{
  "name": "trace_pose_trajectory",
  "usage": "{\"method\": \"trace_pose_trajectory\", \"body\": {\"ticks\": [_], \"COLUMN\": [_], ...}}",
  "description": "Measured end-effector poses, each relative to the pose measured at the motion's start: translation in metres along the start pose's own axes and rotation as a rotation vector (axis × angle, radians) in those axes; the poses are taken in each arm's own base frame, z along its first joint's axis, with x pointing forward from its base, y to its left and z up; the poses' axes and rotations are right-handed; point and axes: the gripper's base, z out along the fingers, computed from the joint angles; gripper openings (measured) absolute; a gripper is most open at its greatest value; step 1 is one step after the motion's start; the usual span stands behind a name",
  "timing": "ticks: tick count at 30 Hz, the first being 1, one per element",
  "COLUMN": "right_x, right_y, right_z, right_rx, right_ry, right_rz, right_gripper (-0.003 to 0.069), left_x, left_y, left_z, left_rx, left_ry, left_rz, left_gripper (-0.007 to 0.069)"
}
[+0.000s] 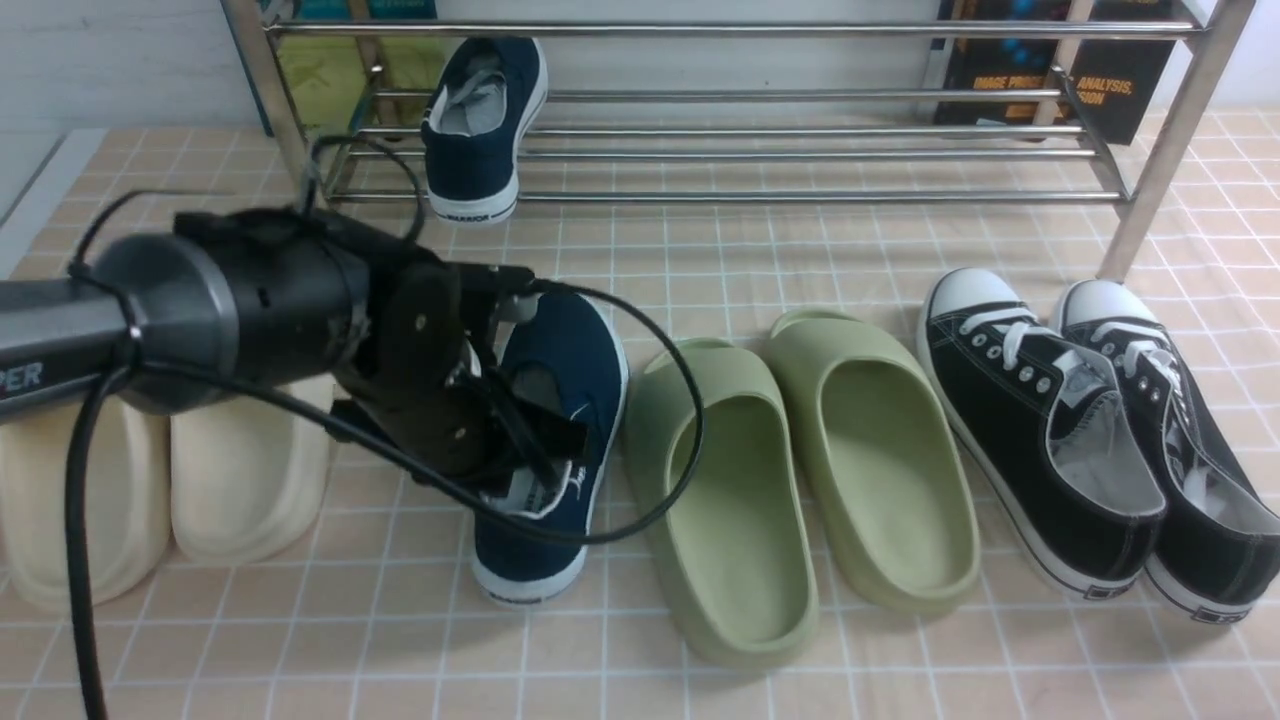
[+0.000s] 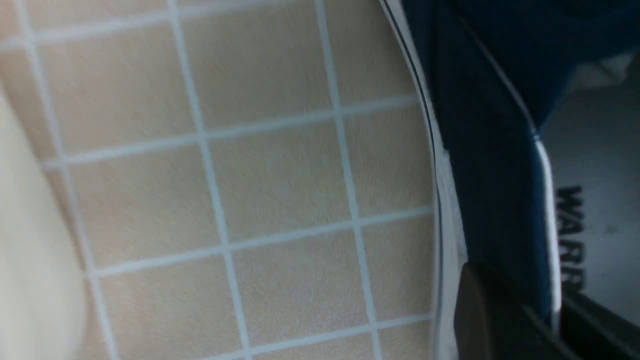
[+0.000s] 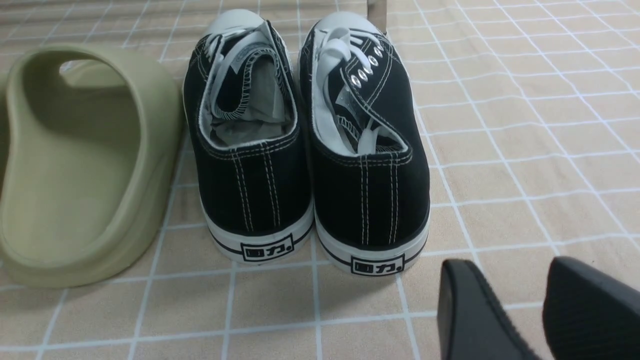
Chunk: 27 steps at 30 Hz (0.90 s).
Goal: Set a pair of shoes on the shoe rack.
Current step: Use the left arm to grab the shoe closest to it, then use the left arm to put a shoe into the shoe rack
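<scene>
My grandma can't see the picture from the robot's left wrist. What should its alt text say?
The left gripper pinches the side edge of a navy canvas shoe with a white sole, and "WARR" shows on its grey insole. Around it is pale tiled flooring, with a blurry cream shape beyond.

Looks like a robotics lab or test corner: dark robot arm (image 1: 280, 300) with looping black cable (image 1: 690, 400), metal shoe rack (image 1: 720, 198), technical-looking books (image 1: 1050, 95) behind, pale wall (image 1: 750, 75), tile-patterned surface (image 1: 420, 640) with rippled grid lines, like a printed sheet. Exact kind of room impossible to confirm.
</scene>
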Motion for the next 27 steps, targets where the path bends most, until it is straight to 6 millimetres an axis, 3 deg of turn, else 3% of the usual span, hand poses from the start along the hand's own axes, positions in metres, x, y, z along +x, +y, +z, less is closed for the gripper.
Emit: {"method": "trace_pose_trajectory", "body": {"ticks": [4, 8, 11, 18, 27], "right_x": [0.0, 0.0, 0.0, 0.0, 0.0], "right_y": [0.0, 0.0, 0.0, 0.0, 0.0], "right_z": [0.0, 0.0, 0.0, 0.0, 0.0], "right_rx": [0.0, 0.0, 0.0, 0.0, 0.0], "right_ry": [0.0, 0.0, 0.0, 0.0, 0.0], "right_rz": [0.0, 0.0, 0.0, 0.0, 0.0], "right_gripper": [0.024, 0.024, 0.024, 0.024, 0.024], "left_x": [-0.026, -0.054, -0.077, -0.124, -0.169], "left_y": [-0.004, -0.004, 0.003, 0.02, 0.012], "left_z": [-0.034, -0.046, -0.038, 0.002, 0.009], "left_rx": [0.021, 0.044, 0.036, 0.029, 0.073], "left_ry": [-0.102, -0.201, -0.227, -0.23, -0.363], "left_rz": [-0.002, -0.025, -0.054, -0.143, -0.159], "left_gripper": [0.003, 0.003, 0.003, 0.003, 0.003]}}
